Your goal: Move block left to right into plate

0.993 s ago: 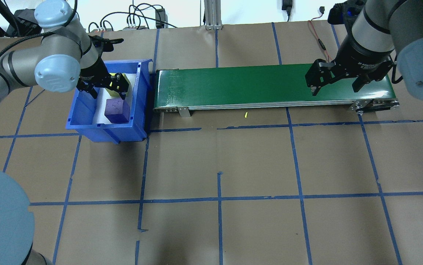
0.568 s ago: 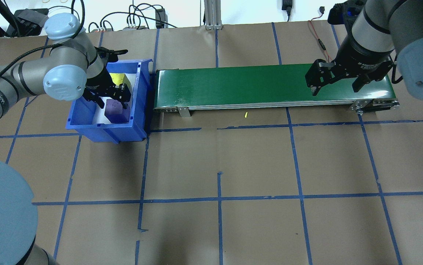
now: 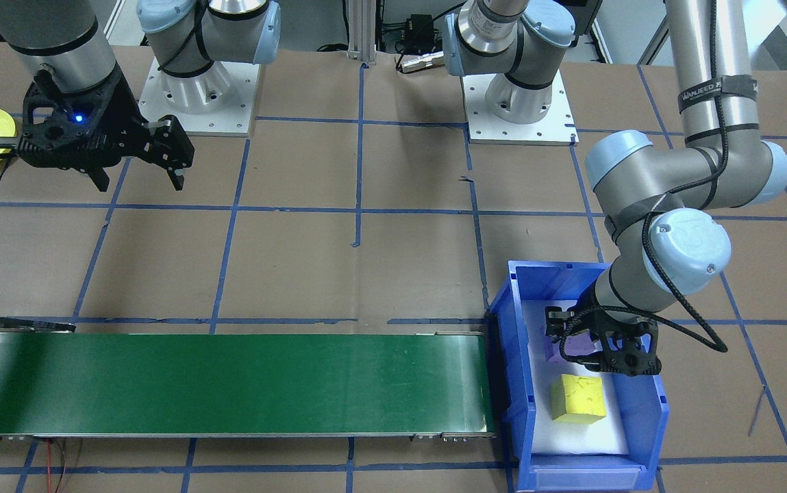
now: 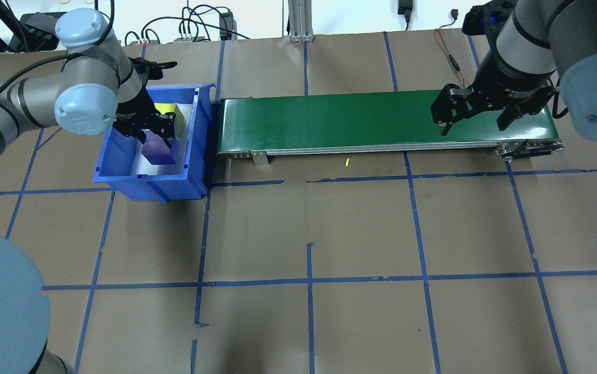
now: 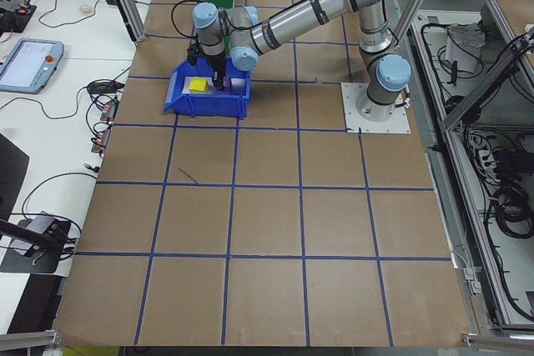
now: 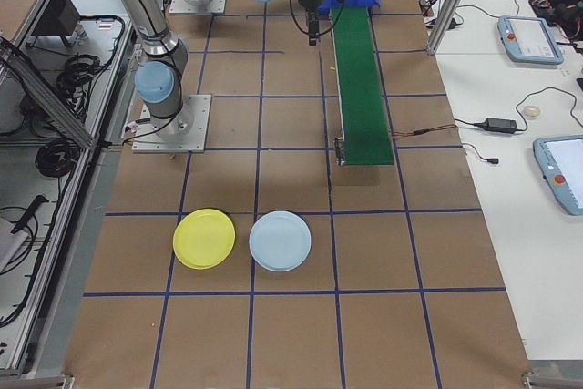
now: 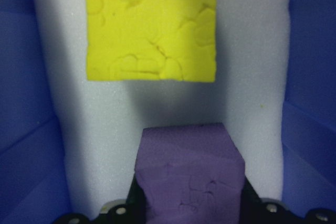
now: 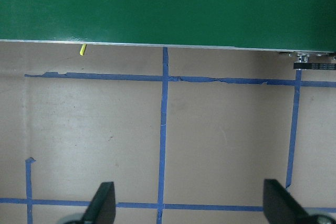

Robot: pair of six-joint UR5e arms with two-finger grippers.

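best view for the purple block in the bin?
Left wrist-mounted: the purple block fills the lower frame, between the left gripper fingers. Overhead shows it partly hidden under the gripper in the blue bin; front-facing shows a sliver; exterior left tiny; exterior right and right wrist-mounted, nothing.

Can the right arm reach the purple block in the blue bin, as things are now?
Probably not. The right gripper hangs open over the table beside the green conveyor, and the left gripper already straddles the purple block inside the blue bin.
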